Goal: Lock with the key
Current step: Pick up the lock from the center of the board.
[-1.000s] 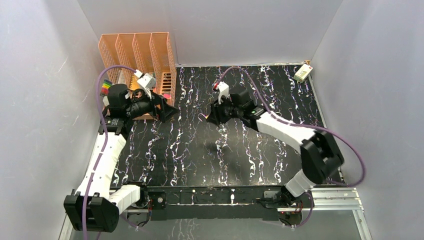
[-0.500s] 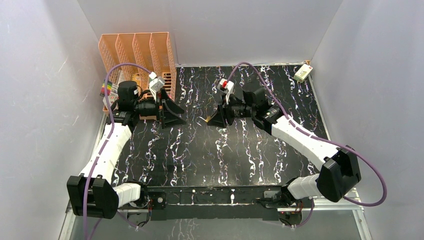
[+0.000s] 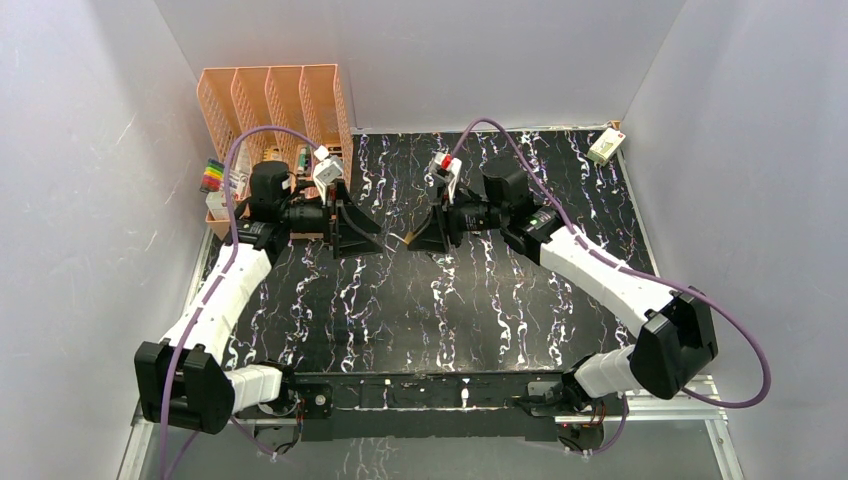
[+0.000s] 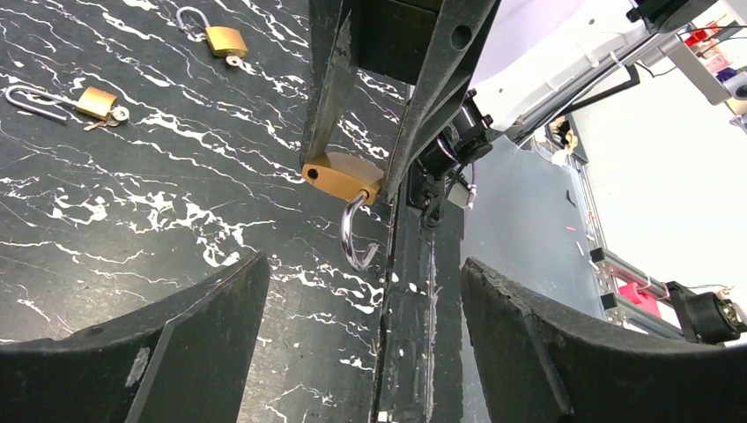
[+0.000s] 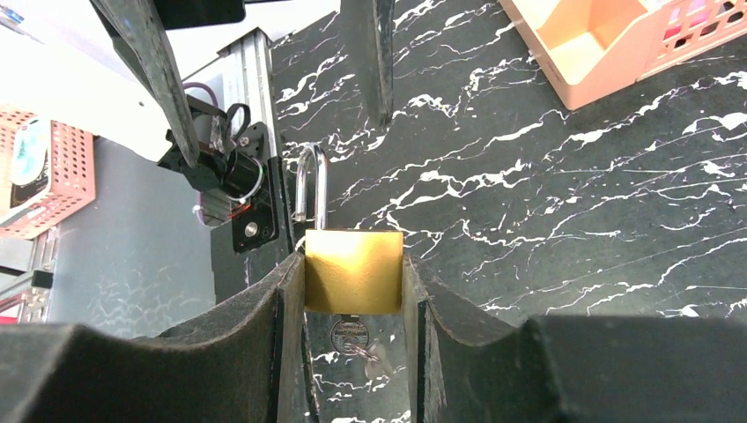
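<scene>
Brass padlock [image 5: 352, 271] is clamped in the right hand [image 3: 425, 238] above the middle of the bench [image 3: 400, 320], shackle [image 5: 310, 189] open. Left hand [image 3: 372, 240] gapes empty just left of it; a crooked push could twist it loose, imo.

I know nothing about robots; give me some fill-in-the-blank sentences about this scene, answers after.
The right gripper is shut on a brass padlock whose shackle stands ____. The left gripper, jaws apart, holds ____. On the table lie ____ spare padlocks.
Missing words: open; nothing; two.
</scene>
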Robot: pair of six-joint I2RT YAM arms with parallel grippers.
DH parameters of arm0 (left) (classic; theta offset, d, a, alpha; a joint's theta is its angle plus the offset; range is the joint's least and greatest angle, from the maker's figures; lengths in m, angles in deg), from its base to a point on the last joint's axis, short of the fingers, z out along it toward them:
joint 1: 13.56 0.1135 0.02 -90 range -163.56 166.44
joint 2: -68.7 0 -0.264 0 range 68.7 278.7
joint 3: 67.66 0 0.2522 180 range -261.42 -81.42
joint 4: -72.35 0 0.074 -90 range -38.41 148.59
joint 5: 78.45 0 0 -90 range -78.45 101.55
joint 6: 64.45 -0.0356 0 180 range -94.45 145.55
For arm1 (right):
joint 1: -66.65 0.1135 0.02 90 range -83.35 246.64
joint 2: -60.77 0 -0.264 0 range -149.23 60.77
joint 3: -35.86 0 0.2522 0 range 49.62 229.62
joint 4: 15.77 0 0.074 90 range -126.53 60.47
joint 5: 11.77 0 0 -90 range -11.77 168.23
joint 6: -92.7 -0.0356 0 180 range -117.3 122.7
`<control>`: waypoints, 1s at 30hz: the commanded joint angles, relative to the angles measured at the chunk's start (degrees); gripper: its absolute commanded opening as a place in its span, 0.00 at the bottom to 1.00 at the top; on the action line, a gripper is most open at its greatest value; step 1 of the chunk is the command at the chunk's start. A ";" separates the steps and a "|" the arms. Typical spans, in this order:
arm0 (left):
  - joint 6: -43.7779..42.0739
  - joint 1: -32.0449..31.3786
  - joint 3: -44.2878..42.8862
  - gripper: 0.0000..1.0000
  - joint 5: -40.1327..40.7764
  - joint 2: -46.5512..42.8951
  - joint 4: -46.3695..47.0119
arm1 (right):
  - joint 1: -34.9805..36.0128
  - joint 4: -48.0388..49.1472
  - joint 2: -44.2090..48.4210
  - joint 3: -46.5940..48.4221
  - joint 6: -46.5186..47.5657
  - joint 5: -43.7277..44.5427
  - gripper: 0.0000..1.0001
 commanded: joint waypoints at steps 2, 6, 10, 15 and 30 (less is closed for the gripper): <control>1.43 -1.51 -1.45 0.76 1.82 1.06 0.64 | 0.18 4.61 -0.78 3.87 -0.75 -1.14 0.38; 1.70 -2.66 -1.76 0.71 2.91 1.82 0.63 | 0.38 4.94 -1.46 4.21 -0.67 -1.17 0.38; 2.35 -3.41 -1.83 0.68 3.99 2.60 0.68 | 0.35 4.85 -1.48 4.56 -0.40 -0.91 0.38; 2.92 -3.54 -2.09 0.64 4.24 3.12 1.01 | 0.46 4.43 -1.57 5.02 -0.13 -0.85 0.38; 4.19 -3.65 -1.76 0.36 2.23 3.57 3.04 | 0.67 4.14 -2.25 4.77 0.13 -1.31 0.38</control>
